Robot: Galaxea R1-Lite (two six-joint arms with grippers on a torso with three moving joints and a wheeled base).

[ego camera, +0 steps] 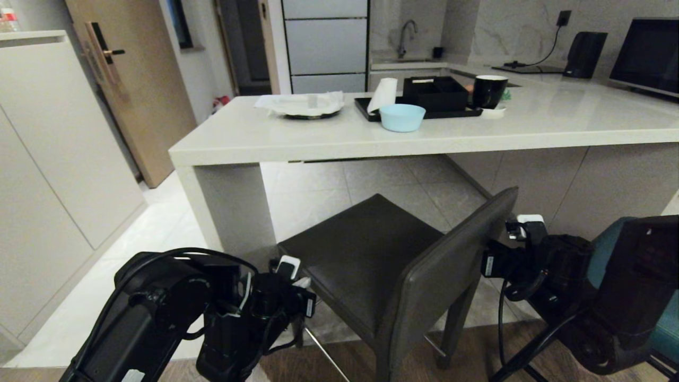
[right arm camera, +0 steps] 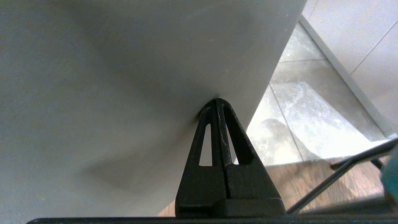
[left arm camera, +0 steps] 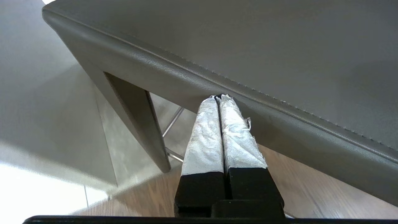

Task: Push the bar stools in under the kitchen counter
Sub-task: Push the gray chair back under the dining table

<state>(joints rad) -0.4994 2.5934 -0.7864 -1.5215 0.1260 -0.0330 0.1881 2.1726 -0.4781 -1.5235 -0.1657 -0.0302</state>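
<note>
- The grey stool (ego camera: 371, 260) sits just in front of the kitchen tabletop (ego camera: 371, 139), skewed a bit, with its seat not yet under the slab. The open bay beside the white panel leg (ego camera: 233, 207) looks like where it goes.
- The teal stool (ego camera: 663, 297) is off to the robot's right, mostly hidden behind the right arm, so I can't say much about how it stands.
- The left end effector (left arm camera: 219, 97) has its fingers pressed together, and the taped tips touch the side edge of the grey seat, just under the stitched seam.
- The right end effector (right arm camera: 216, 100) is also closed to a point, with the tip against the flat back panel of the grey stool near its outer edge.
- Handling guess: it's boxy with chunky square legs, so probably fairly heavy and stiff. It should slide as one piece rather than flex.
- The leather-look surface seems smooth, so pointed tips could skate sideways. I'd push square-on, not at a slant.
- Pushing low on the backrest or at seat level looks safer than at the top rim, since a tall stool tips when the legs drag on the wood floor (ego camera: 477, 350).
- Two contact points should help steer out the skew.
</note>
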